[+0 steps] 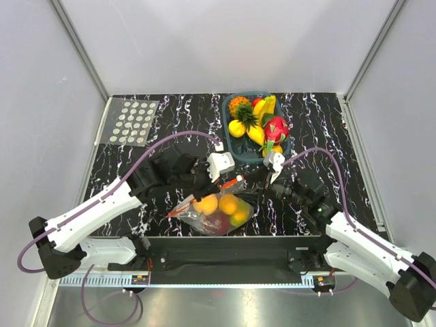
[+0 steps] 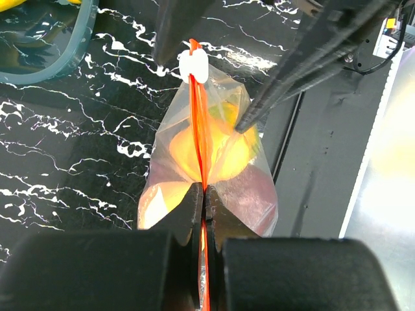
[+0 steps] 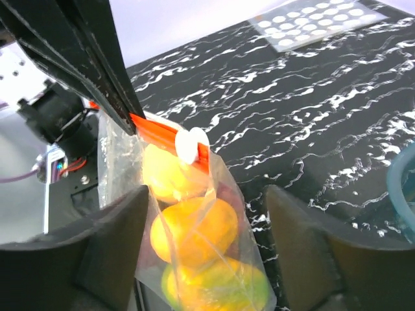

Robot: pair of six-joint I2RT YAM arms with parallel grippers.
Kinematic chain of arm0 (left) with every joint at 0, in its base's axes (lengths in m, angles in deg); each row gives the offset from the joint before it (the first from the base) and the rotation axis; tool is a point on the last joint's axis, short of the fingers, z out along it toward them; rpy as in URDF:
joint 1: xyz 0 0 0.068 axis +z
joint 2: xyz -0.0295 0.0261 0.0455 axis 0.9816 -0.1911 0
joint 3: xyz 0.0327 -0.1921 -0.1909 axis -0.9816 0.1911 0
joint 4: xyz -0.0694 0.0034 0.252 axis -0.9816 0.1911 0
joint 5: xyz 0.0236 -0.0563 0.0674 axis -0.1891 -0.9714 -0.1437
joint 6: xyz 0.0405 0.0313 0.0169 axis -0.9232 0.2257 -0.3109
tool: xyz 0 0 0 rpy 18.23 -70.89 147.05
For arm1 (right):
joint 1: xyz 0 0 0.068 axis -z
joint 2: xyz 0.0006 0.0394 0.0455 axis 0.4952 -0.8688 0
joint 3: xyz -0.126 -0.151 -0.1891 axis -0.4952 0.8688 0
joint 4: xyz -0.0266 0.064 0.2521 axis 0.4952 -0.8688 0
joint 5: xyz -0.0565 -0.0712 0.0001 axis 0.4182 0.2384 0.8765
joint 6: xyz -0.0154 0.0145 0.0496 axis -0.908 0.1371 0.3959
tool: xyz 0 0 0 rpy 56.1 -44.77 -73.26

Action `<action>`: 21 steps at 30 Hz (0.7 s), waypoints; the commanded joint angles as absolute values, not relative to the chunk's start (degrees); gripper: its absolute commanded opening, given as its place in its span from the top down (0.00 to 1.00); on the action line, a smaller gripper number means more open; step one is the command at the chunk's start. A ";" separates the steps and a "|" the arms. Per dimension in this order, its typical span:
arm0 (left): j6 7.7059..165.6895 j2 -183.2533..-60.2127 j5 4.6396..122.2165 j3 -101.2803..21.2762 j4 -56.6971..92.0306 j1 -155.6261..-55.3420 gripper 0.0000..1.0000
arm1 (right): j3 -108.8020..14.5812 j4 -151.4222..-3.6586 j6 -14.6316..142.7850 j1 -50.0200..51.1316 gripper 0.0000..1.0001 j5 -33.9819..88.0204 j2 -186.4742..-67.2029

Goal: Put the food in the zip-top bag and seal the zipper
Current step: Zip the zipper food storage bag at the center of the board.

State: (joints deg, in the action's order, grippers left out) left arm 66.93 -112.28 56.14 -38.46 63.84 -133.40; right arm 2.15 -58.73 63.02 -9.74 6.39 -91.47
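at the near edge of the desk (image 1: 170,116), left pincer (image 2: 203,192) clamped on the zipper (image 2: 200,123) of the zip-top bag (image 2: 243,188) of food (image 3: 194,236); right pincer (image 3: 204,204) apart, astride the bag.

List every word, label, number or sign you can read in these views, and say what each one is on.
None can be read. The clear sheet bears only rows of white dots, the zip-top bag and its white slider are unprinted, and the marks on the near rail are too small to read.
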 commanded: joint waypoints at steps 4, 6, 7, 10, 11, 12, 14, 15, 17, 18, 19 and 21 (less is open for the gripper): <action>65.98 -110.49 54.11 -38.50 61.17 -133.21 1.00 | -1.98 -56.47 62.01 -8.37 0.52 -2.07 -95.77; 65.98 -110.49 53.85 -38.32 61.25 -133.21 1.00 | -1.54 -54.98 62.53 -8.46 0.52 -3.22 -95.86; 65.89 -110.66 53.85 -38.41 61.17 -133.13 1.00 | -1.27 -54.54 62.62 -8.46 0.54 -3.39 -95.77; 66.15 -111.28 54.20 -38.32 61.25 -133.04 1.00 | -0.92 -53.92 62.97 -8.46 0.73 -3.31 -95.33; 66.24 -111.71 54.03 -38.50 61.25 -133.04 1.00 | -0.83 -54.00 63.06 -8.46 0.76 -2.61 -95.24; 66.15 -111.80 53.76 -38.50 61.43 -132.95 1.00 | -0.66 -54.01 63.06 -8.46 0.78 -2.43 -95.24; 66.33 -112.33 53.76 -38.67 61.52 -132.95 1.00 | -0.31 -54.01 63.24 -8.46 0.84 -1.47 -94.98; 66.42 -112.51 53.76 -38.76 61.26 -132.95 0.99 | -0.13 -54.01 63.59 -8.46 0.85 -1.11 -94.89; 67.46 -112.86 54.55 -39.11 60.38 -132.86 0.92 | 0.31 -53.57 63.85 -8.46 0.95 -0.06 -95.15; 67.91 -113.47 54.46 -39.29 60.03 -132.95 0.79 | 0.66 -53.31 64.81 -8.46 0.98 0.55 -95.33; 68.61 -113.82 54.29 -39.46 59.33 -132.78 0.68 | 0.84 -53.13 64.99 -8.46 1.00 0.99 -96.02; 70.89 -115.57 55.07 -40.16 57.31 -132.86 0.57 | 1.10 -52.08 65.00 -8.46 1.00 -0.14 -97.34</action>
State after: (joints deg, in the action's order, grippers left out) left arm 68.07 -113.66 55.53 -38.46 62.40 -133.11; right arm 0.84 -56.74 64.16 -8.77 -0.50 -96.26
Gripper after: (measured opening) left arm 0.394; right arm 0.012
